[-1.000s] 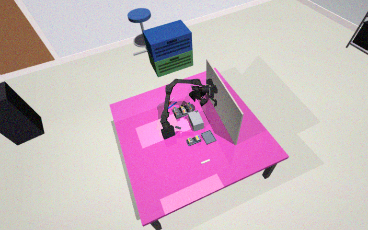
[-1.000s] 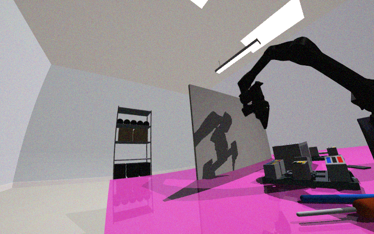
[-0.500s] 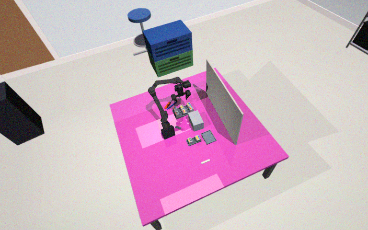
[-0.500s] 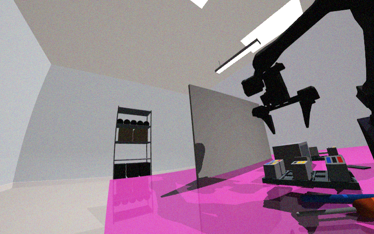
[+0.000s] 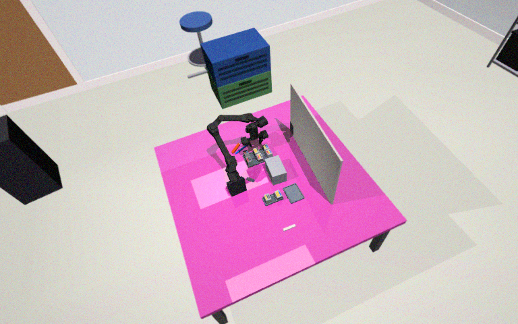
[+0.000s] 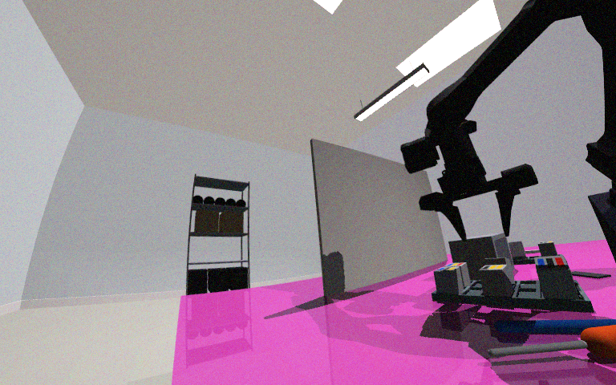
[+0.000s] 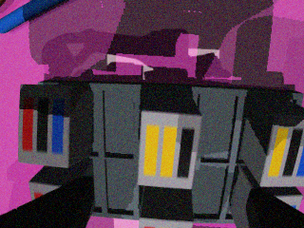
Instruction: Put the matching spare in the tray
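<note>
The mounted unit, a large grey box (image 5: pixel 275 168) (image 6: pixel 472 255), stands beside the spare rack; no code on it is readable in these views. The dark rack (image 7: pixel 119 185) (image 6: pixel 500 300) holds several grey spares. Its middle spare (image 7: pixel 166 166) (image 6: pixel 497 282) has yellow, yellow, black bars. A left spare (image 7: pixel 44 159) shows red, black, blue; a right spare (image 7: pixel 285 180) shows yellow, black, blue. My gripper (image 7: pixel 171 194) (image 6: pixel 484 236) is open and points down above the rack, its fingers on either side of the middle column. The flat grey tray (image 5: pixel 293 193) is empty.
A small rack (image 5: pixel 272 199) with two units stands beside the tray. A tall grey panel (image 5: pixel 315 148) (image 6: pixel 372 217) rises beyond the box. An orange-handled tool (image 5: pixel 236 148) (image 6: pixel 601 344) and a blue one (image 6: pixel 558 326) lie by the spare rack. A white strip (image 5: pixel 289 227) lies farther off.
</note>
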Tool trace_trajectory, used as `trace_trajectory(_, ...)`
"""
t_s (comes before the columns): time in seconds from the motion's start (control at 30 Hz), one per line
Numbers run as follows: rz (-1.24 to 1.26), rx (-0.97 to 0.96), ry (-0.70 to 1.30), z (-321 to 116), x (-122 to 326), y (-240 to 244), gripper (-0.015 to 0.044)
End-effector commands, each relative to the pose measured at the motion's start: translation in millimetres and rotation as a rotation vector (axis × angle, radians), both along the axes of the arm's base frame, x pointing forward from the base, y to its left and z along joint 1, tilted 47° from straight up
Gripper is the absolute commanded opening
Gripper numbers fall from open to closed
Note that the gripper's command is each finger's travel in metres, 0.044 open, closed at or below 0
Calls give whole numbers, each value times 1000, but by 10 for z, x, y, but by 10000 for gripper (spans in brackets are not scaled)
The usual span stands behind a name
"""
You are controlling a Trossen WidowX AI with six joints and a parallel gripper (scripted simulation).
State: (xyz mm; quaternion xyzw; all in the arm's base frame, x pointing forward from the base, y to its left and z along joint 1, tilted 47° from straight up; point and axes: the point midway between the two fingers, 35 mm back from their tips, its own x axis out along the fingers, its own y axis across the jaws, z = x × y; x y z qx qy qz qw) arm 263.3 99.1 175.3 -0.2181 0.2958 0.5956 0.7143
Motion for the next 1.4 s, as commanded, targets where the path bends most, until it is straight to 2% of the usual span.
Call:
trace_trajectory(0.0,-5,-1,4,-47,-11,11,300)
trace_trajectory(1.37,-4,-4,4,-451,81,426,300)
